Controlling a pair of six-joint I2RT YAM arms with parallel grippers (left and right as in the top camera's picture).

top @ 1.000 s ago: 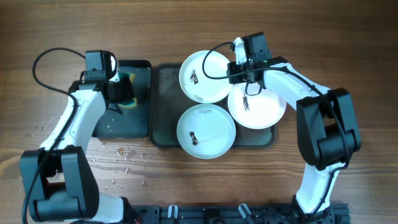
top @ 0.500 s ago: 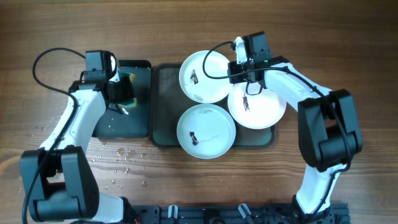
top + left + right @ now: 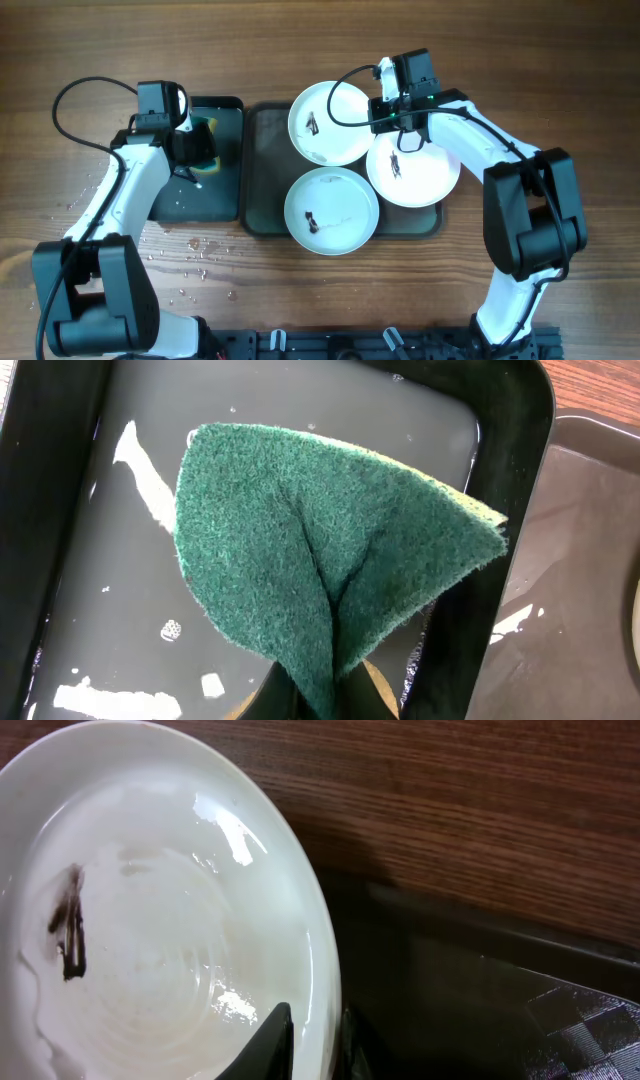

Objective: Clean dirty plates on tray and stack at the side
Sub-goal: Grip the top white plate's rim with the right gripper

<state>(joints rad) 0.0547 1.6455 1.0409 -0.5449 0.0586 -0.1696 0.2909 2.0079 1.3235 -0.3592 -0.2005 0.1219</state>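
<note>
Three white plates lie on the brown-grey tray (image 3: pixel 262 170): one at the back (image 3: pixel 328 123), one on the right (image 3: pixel 415 170), one at the front (image 3: pixel 331 211). Each has a dark smudge. My right gripper (image 3: pixel 385 112) is at the back plate's right rim. In the right wrist view its jaws straddle that plate (image 3: pixel 150 920), one finger (image 3: pixel 275 1040) inside the rim and the other outside, not yet shut on it (image 3: pixel 315 1042). My left gripper (image 3: pixel 197 160) is shut on a folded green sponge (image 3: pixel 320 560), held over the black tray (image 3: pixel 80 560).
The narrow black tray (image 3: pixel 215 195) sits left of the big tray and holds shallow water. Water drops speckle the wooden table (image 3: pixel 195 260) near its front left. The right arm's cable loops above the back plate.
The right gripper's jaws have narrowed slightly onto the back plate's rim. The plates and the left arm have not moved.
</note>
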